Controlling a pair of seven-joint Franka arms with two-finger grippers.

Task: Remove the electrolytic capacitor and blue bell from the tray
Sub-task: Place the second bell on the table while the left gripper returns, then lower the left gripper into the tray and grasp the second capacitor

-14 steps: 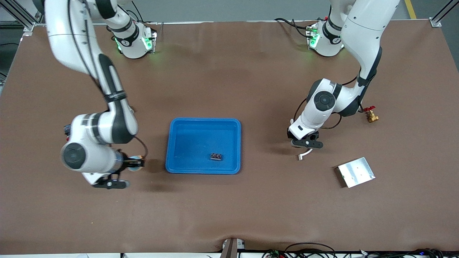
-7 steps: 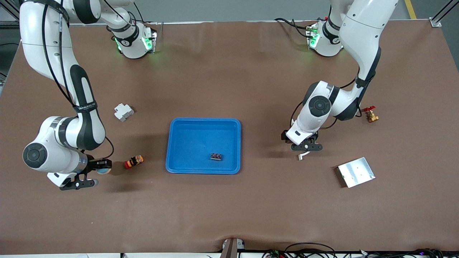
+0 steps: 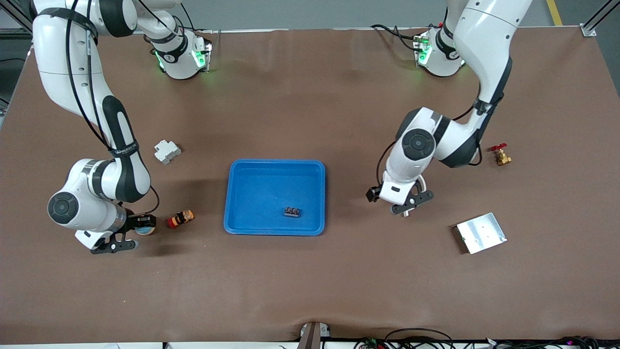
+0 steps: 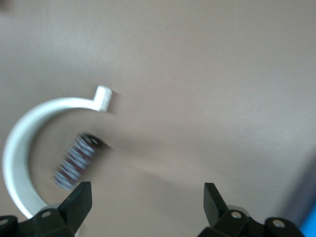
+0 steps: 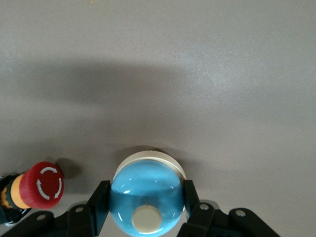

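Two claws work outside the tray. Right claw (image 3: 127, 236) grips the blue bell (image 5: 146, 199) over the bench, beside a red button (image 3: 180, 219) toward the right arm's end. Left claw (image 3: 410, 203) stands wide and empty over the capacitor (image 4: 76, 161) and a white clip (image 4: 24, 143) on the bench. Tray (image 3: 240, 194) holds only a small dark part (image 3: 292, 212). Judged remaining: set the bell down.

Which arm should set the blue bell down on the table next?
The right arm. Its hand is already shut on the blue bell, out of the tray and low over the table beside the red button. The left hand hangs open over the capacitor and white clip.
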